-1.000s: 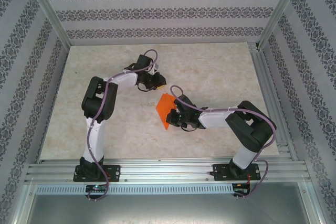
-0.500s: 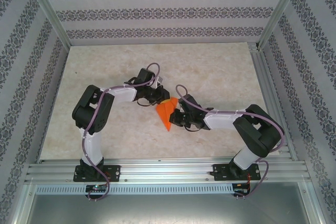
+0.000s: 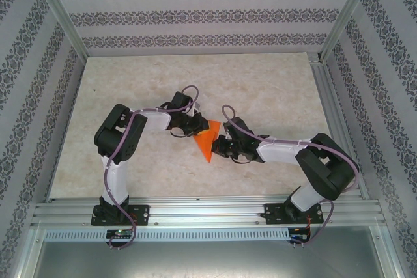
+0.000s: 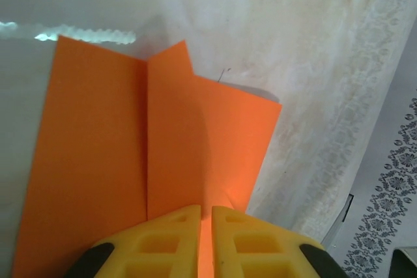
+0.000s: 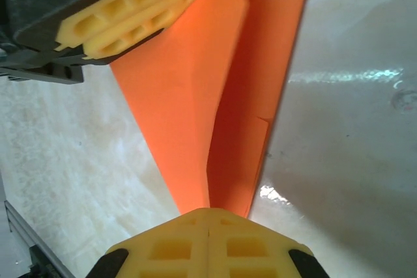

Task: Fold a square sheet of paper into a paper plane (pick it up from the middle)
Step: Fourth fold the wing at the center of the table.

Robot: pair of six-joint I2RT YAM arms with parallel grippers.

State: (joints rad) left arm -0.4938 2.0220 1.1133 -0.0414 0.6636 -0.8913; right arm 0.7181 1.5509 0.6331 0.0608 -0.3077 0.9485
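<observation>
Well, the paper plane is between my two arms, near the middle of the table, as a bright orange narrow triangle whose sharp point is turned toward the near edge. In the left wrist view the paper plane shows flat layers lying over each other with one straight crease down the middle and a small corner standing up at the far edge. In the right wrist view the paper plane becomes narrow toward the camera, with a long fold line along it. The left gripper has its yellow fingers almost together, and a thin strip of orange sits in the slit between them, as it presses on the wide end. The right gripper has its fingers pressed together on the narrow part of the paper. The left gripper also covers one corner there. I cannot tell if the point touches the table. Around stand patterned walls and a metal rail.
</observation>
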